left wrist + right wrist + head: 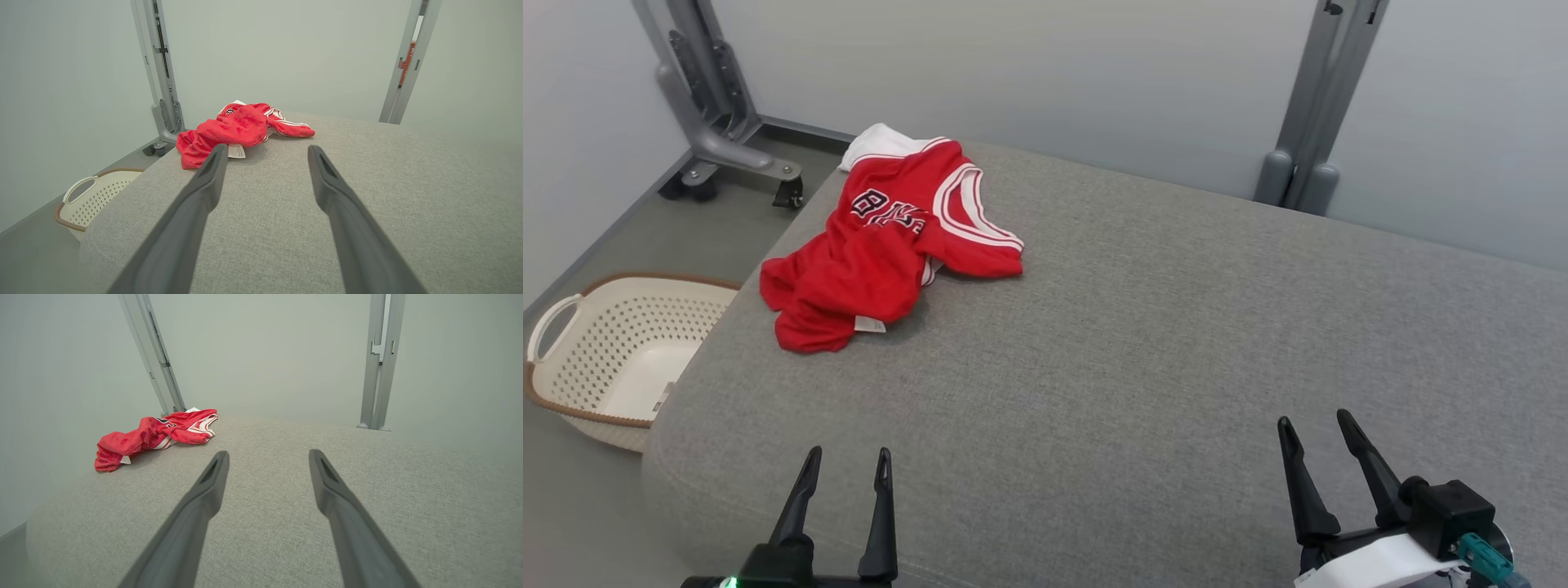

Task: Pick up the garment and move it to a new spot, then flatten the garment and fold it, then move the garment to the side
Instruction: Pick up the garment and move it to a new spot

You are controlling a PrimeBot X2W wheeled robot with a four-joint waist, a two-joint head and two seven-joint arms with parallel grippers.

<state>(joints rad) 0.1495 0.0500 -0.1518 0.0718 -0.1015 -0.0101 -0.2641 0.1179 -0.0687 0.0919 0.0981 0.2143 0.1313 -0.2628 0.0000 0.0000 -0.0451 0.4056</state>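
Both grippers gape wide, empty. Send your left gripper (849, 452) to the crumpled red-and-white jersey (882, 253) on the grey fabric cushion (1143, 343); pinch a raised fold, right gripper (1313, 417) clear.

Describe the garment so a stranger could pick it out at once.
Start with the wide grey padded surface. Near its far left corner, beyond the cream perforated basket on the floor, lies the crumpled garment. It is a bright red jersey with white-striped trim, dark lettering and a small white tag.
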